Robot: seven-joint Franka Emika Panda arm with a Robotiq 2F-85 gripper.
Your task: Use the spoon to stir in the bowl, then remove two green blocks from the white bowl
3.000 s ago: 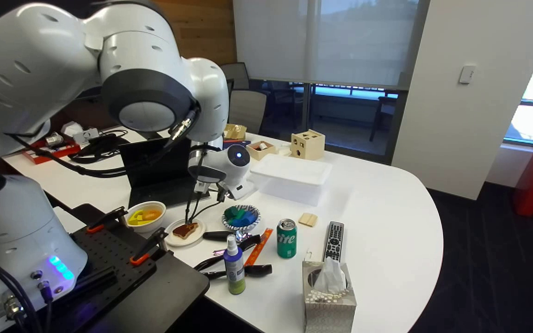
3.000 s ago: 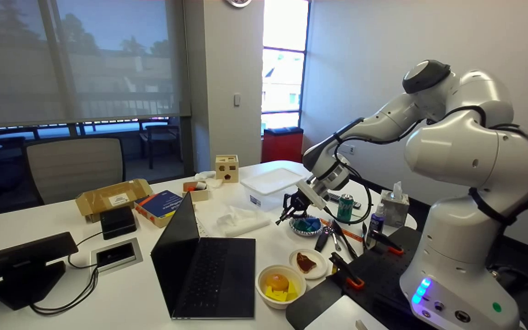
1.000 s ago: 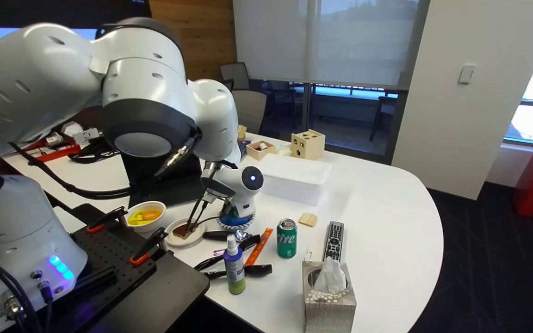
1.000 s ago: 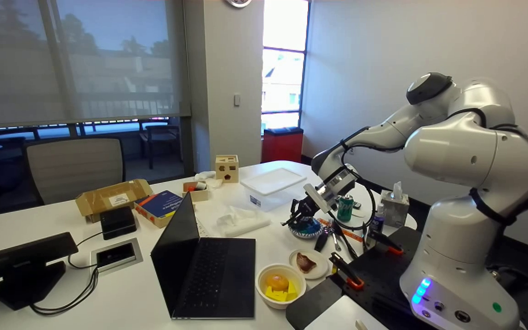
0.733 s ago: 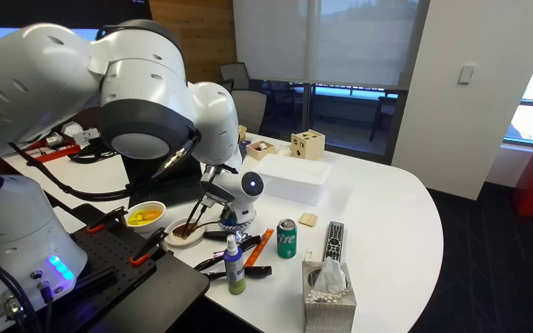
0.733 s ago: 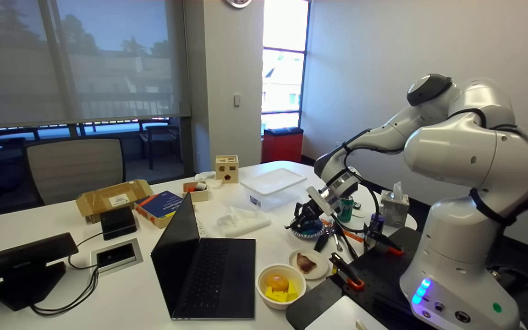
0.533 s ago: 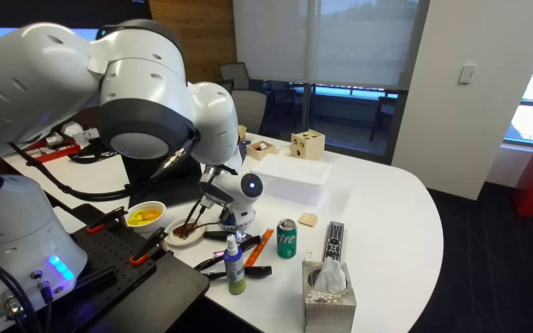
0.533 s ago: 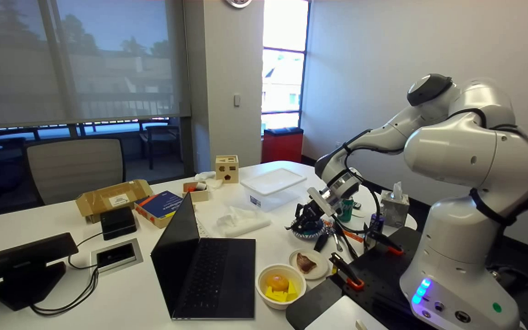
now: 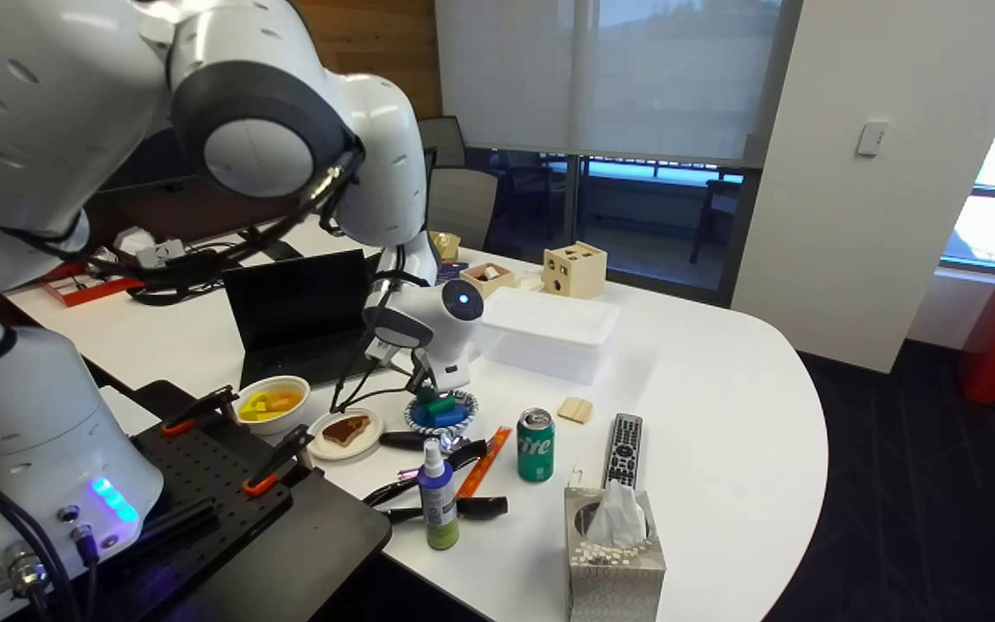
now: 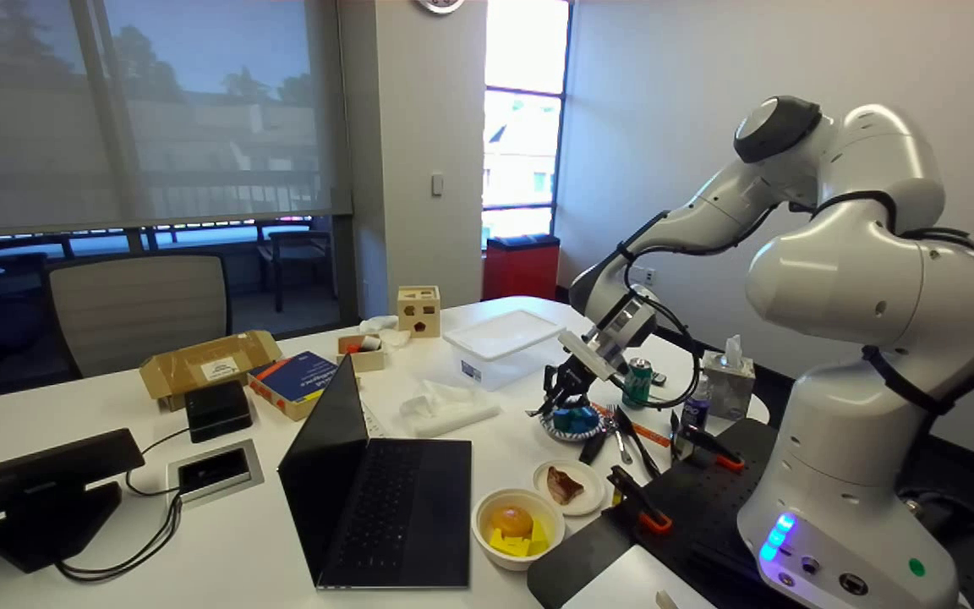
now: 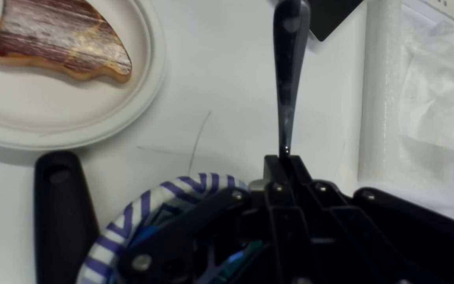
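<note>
At the wrist view's lower left sits the purple-striped white bowl (image 11: 144,205); green blocks (image 9: 442,406) inside it, near centre in an exterior view, await removal. Right of centre, the gripper (image 11: 285,158) clamps what seems the spoon (image 11: 291,47); whether stirring is finished is unclear.

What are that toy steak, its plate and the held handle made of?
The steak: probably glossy painted wood; streaky sheen, tan edge. The plate: likely matte pressed paper, from its ridged rim. The handle: seemingly polished metal, perhaps shiny plastic, from its reflections.
</note>
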